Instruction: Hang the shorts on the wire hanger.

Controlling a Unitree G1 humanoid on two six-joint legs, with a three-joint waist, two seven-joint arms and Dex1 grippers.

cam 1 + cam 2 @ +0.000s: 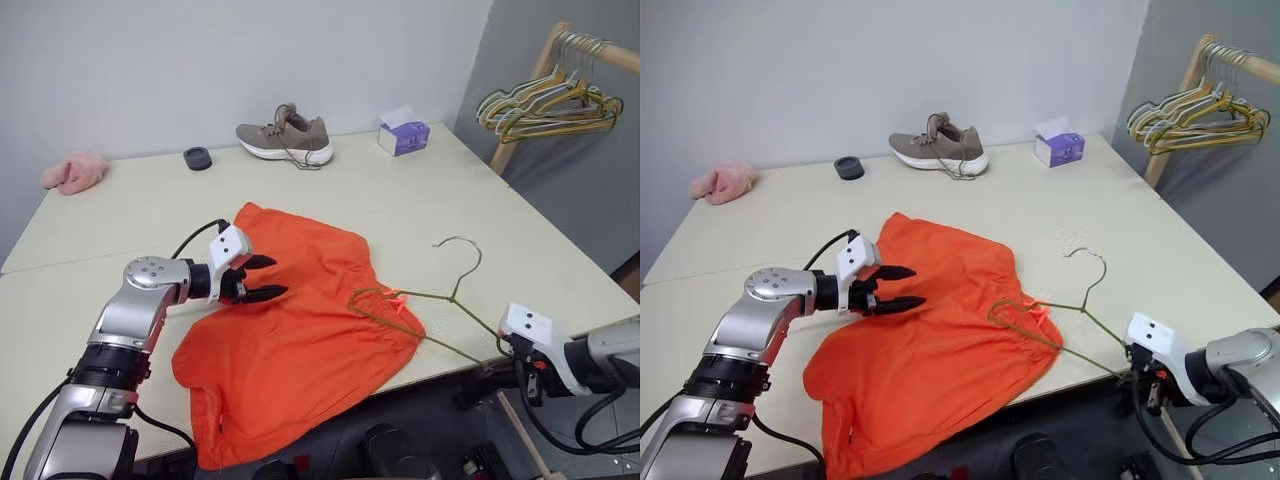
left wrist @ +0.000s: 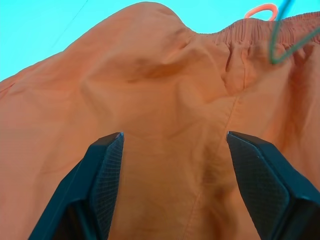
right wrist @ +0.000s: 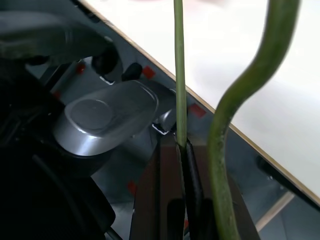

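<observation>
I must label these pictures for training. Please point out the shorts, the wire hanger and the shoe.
shorts (image 1: 300,350): left eye view, middle of the orange fabric.
wire hanger (image 1: 466,272): left eye view, neck below the hook.
shoe (image 1: 290,138): left eye view, side of the brown upper.

A cream table (image 1: 120,215) filled the foreground, with a seam running across its near part; a grey wall stood behind it. A tan shoe (image 1: 285,136) with a white sole stood upright near the far edge, laces trailing toward the front; a small black ring (image 1: 198,158) sat on the table just left of the shoe. A pink fluffy cloth (image 1: 74,172) lay at the far left corner. A purple tissue box (image 1: 404,133) stood right of the shoe; beyond the table's right corner, a wooden rack (image 1: 545,70) carried a bunch of hangers (image 1: 548,108) in yellow and green.
</observation>
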